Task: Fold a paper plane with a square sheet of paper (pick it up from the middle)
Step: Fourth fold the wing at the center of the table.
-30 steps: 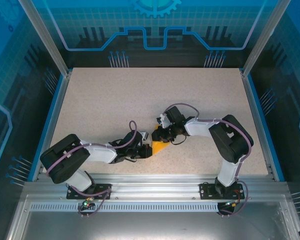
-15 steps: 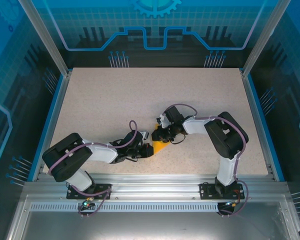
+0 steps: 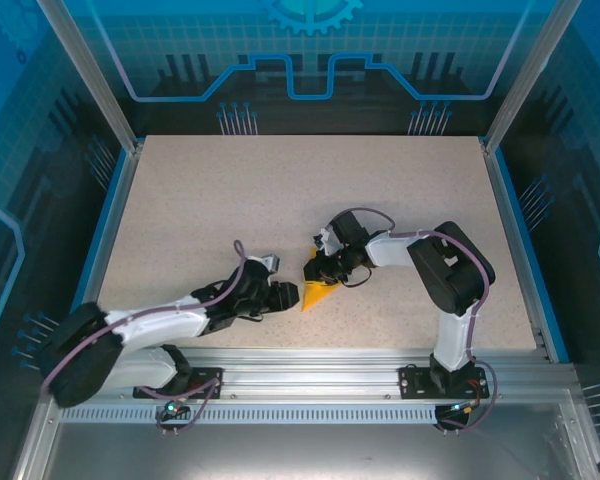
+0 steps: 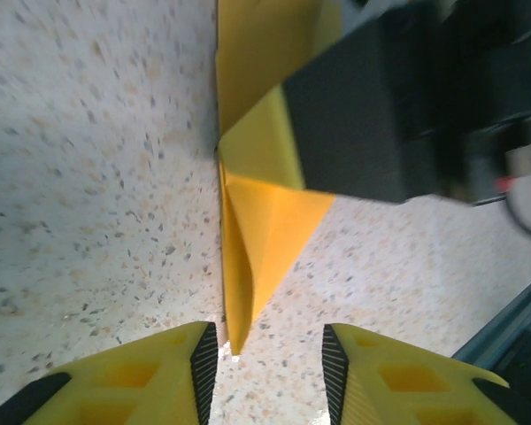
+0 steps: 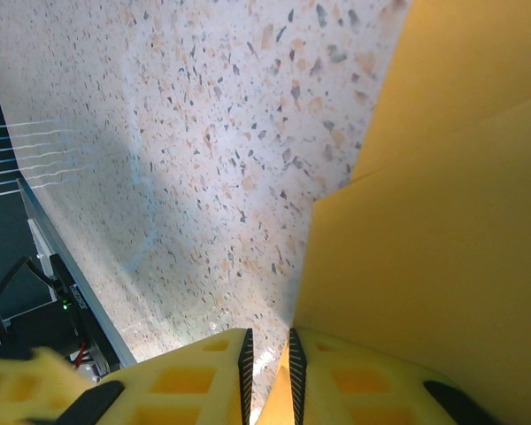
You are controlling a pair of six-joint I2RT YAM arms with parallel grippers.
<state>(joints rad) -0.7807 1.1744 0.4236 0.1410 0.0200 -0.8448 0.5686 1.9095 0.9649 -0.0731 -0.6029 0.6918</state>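
Speckled beige worktop (image 3: 280, 190) fills the floor of the cell, with blue-lit glass panels (image 3: 300, 60) behind and to the sides and an aluminium rail (image 3: 300, 360) along the near edge where both arms are bolted. From the overhead camera I see the paper plane (image 3: 317, 293) lying near the front middle of the worktop, between the two arms. It is a pointed orange-yellow fold, with its tip aimed toward the near-left.

On my right wrist feed the right fingers (image 5: 186, 381) are part open at the paper plane. Their black pads are almost together and a thin edge of the yellow paper runs down into the narrow slot between them. The folded sheet spreads up and to the right of those fingers, one layer lapping over another, with bare worktop to the left.

On my left wrist feed the left fingers (image 4: 133, 385) are released. The two yellow tips stand apart, and the sharp tip of the paper plane sits just ahead of the gap, touching neither pad as far as I can tell. A centre crease runs up from that tip. Farther up the fold, the dark body of the right arm's tool sits over the paper.

Overhead, the left arm stretches low across the worktop from the near-left corner, and the right arm bends in from the right.
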